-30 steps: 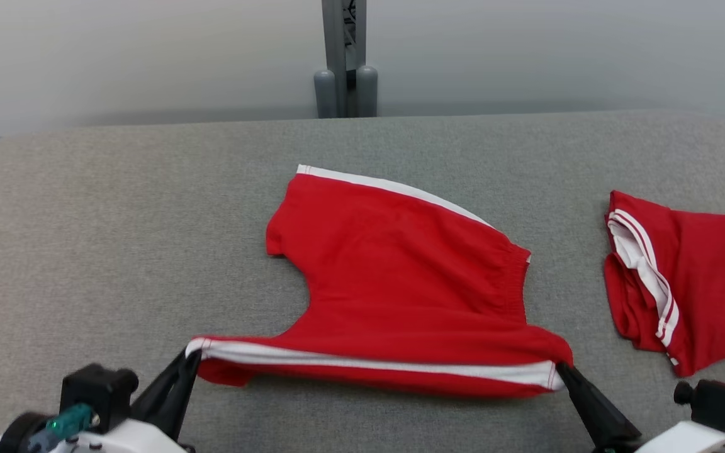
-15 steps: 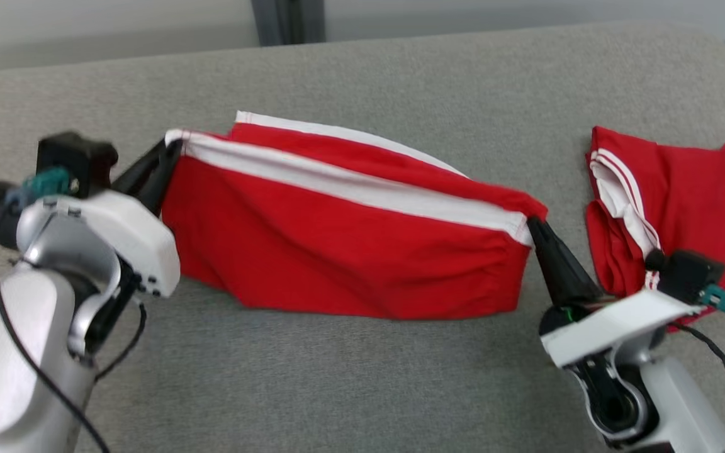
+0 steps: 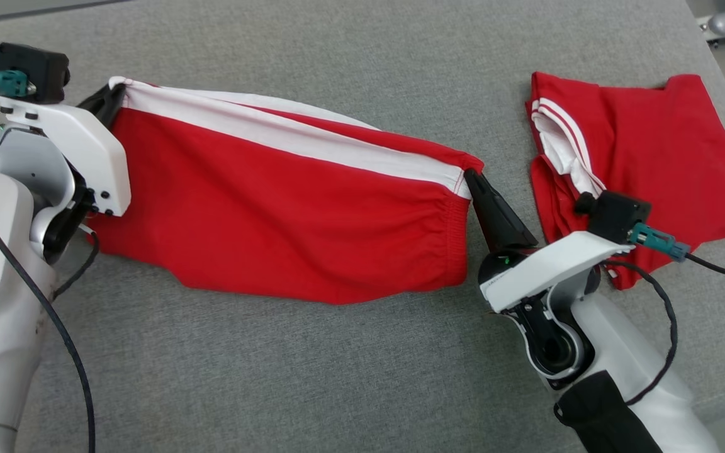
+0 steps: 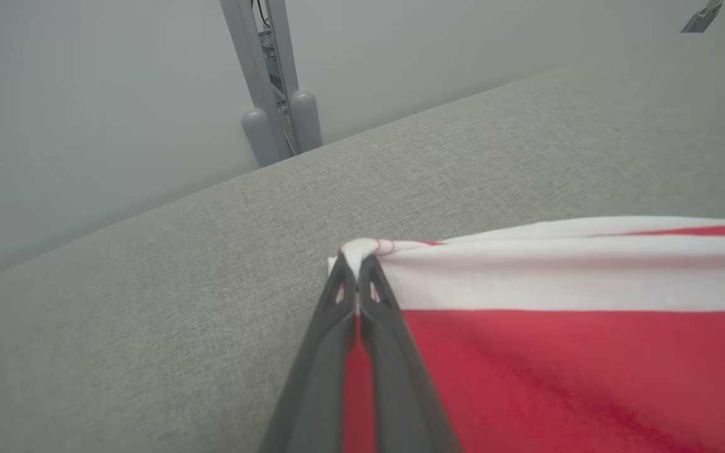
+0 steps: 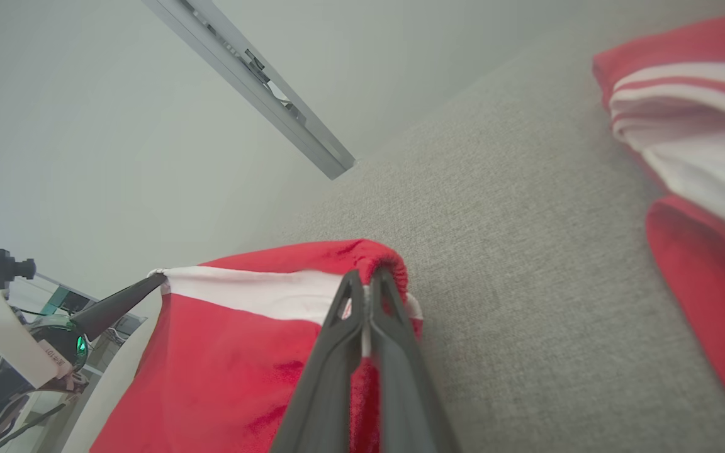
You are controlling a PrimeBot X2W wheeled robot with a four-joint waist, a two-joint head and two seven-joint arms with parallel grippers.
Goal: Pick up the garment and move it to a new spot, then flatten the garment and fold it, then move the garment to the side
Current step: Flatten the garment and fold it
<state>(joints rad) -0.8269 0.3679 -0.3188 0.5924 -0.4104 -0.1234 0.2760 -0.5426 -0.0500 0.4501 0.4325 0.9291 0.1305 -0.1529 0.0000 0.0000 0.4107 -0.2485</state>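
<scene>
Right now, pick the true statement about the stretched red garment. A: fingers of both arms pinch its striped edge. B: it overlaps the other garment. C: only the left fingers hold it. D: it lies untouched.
A: the left fingers and right fingers each clamp one end of the white stripe on the garment.

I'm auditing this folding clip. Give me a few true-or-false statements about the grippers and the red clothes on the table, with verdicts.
1. The left gripper is shut on a corner of the red shorts. True.
2. The right gripper is open and clear of the shorts. False: it is shut on the waistband end of the same striped edge.
3. A second red garment lies on the grey table, to the robot's right of the shorts. True.
4. That garment lies on top of the shorts. False: bare table shows between them.
5. The stripe along the held edge is blue. False: it is white.
</scene>
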